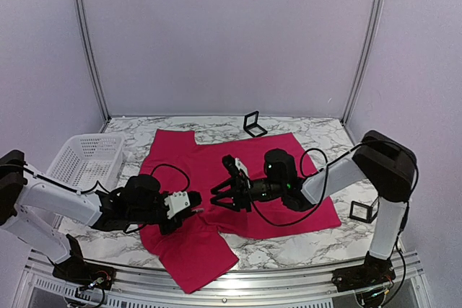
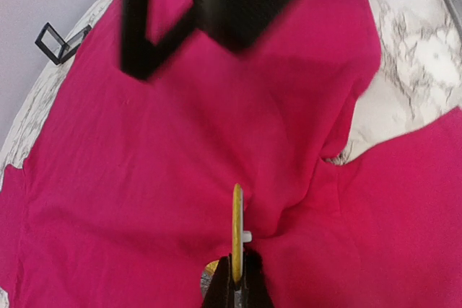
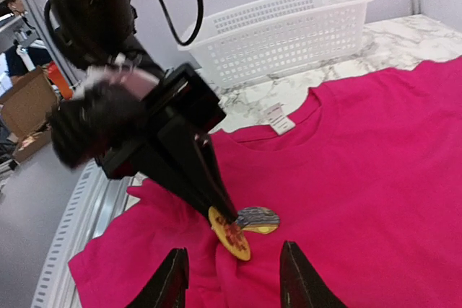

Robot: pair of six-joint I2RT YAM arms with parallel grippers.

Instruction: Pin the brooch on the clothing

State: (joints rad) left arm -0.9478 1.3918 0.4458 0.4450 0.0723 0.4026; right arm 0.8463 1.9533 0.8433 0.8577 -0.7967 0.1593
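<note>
The clothing (image 1: 281, 160) lay spread over the marble table (image 1: 317, 131) and was bunched into folds right beneath both sets of fingers. In the right wrist view, its neckline and white neck label (image 3: 276, 118) sat beyond the left gripper (image 3: 225, 216). Past that edge, bare marble ran to a white basket (image 3: 281, 30). Behind the right gripper (image 1: 219, 198) the fabric lay flat and wide with nothing on it. A small black frame (image 1: 253, 124) stood off the shirt's far edge and a second black frame (image 1: 363, 210) stood beside the right arm's elbow, both well apart from the fingers.

The left arm was extended low from its side. Its tapered fingers were pressed together on the rim of the brooch (image 3: 231, 236), a yellow disc held on edge at the bunched fabric. A patterned disc (image 3: 258, 219) lay flat on the shirt just beside the brooch. The right arm was extended low from the opposite side. Its two fingers (image 3: 177, 279) stood apart with nothing between them, one to either side of the brooch and just short of it.
</note>
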